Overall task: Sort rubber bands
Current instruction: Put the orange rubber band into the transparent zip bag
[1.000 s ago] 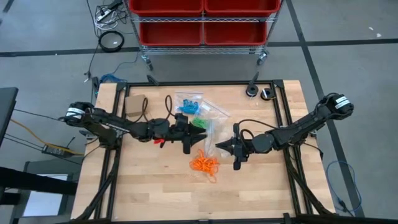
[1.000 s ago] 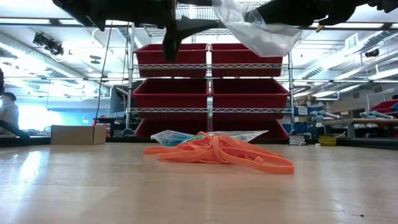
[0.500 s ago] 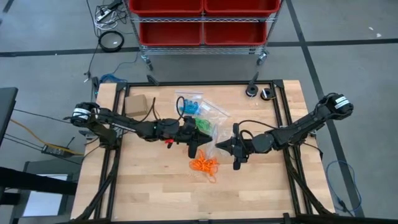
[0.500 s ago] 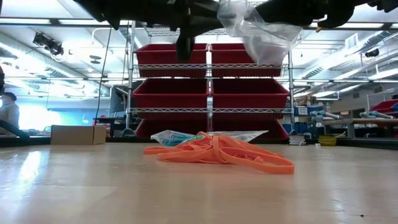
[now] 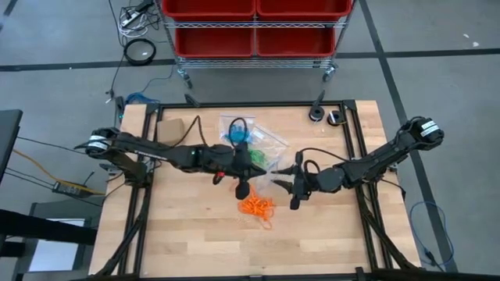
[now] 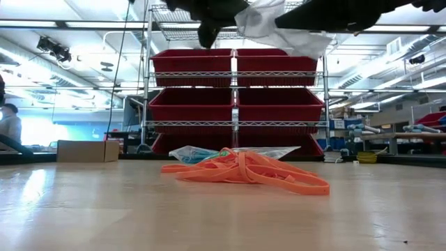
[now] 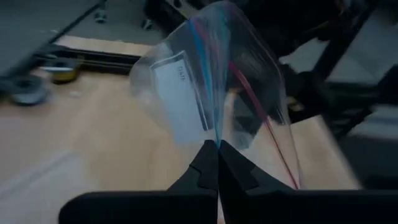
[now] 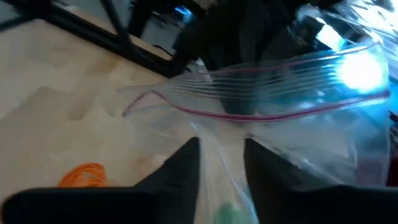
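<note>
**Bag handoff in mid-air, and it looks shaky**

High view: the left gripper (image 5: 241, 190) and the right gripper (image 5: 292, 187) meet over the middle of the table (image 5: 328, 242), with a clear zip bag (image 5: 266, 176) between them. The orange rubber bands (image 5: 256, 207) sit in a pile on the wood just below. Blue and green ones lie in other bags (image 5: 251, 139) toward the far edge.

Low view: the bag (image 6: 268, 21) hangs up top, well clear of the orange pile (image 6: 244, 171). If it drops, it probably lands right on the pile and covers it.

Left wrist view: the left fingers (image 7: 205, 171) are pinched fully together on the bag's edge (image 7: 205, 93). It's a thin bite on slick film, so I'd guess it could slide out.

Right wrist view: the right fingers (image 8: 186, 165) stand apart with film (image 8: 273, 106) running between them, not clamped as far as I can tell. So only one pincer really holds the bag. Any tug could twist the mouth shut or pull it free.
</note>
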Tool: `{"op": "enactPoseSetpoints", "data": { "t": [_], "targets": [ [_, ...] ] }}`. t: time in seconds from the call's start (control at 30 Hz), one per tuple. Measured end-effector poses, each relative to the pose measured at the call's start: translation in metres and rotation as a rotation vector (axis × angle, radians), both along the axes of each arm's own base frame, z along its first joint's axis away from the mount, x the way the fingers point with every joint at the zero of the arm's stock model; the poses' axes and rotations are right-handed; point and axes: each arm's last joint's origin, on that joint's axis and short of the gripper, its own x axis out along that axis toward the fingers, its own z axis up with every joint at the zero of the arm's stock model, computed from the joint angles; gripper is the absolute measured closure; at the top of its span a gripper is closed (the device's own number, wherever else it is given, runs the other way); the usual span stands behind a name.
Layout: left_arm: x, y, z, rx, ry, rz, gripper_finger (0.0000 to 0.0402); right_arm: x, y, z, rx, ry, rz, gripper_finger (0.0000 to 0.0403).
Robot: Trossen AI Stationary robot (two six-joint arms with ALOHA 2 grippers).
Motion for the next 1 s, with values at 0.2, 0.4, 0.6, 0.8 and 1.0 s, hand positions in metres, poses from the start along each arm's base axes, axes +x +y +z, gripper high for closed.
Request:
{"op": "enactPoseSetpoints", "data": {
  "t": [0.2, 0.4, 0.6, 0.8, 1.0],
  "targets": [
    [-0.007, 0.006, 0.018, 0.273, 0.239, 0.123, 0.04, -0.001, 0.0, 0.0, 0.014, -0.011, -0.078, 0.0203],
    [-0.02, 0.015, 0.028, 0.329, 0.462, 0.109, 0.0401, -0.004, 0.008, 0.002, -0.059, -0.011, -0.016, 0.0188],
    [-0.02, 0.025, 0.029, 0.157, 0.476, -0.081, 0.0401, 0.011, 0.016, 0.022, -0.12, -0.022, 0.113, 0.0211],
    [-0.022, 0.042, 0.029, -0.015, 0.471, -0.188, 0.0401, 0.048, 0.022, 0.038, -0.2, 0.133, 0.16, 0.0222],
    [-0.028, 0.05, 0.025, -0.095, 0.539, -0.231, 0.0401, 0.084, 0.028, 0.048, -0.266, 0.353, 0.155, 0.0222]
  ]
}}
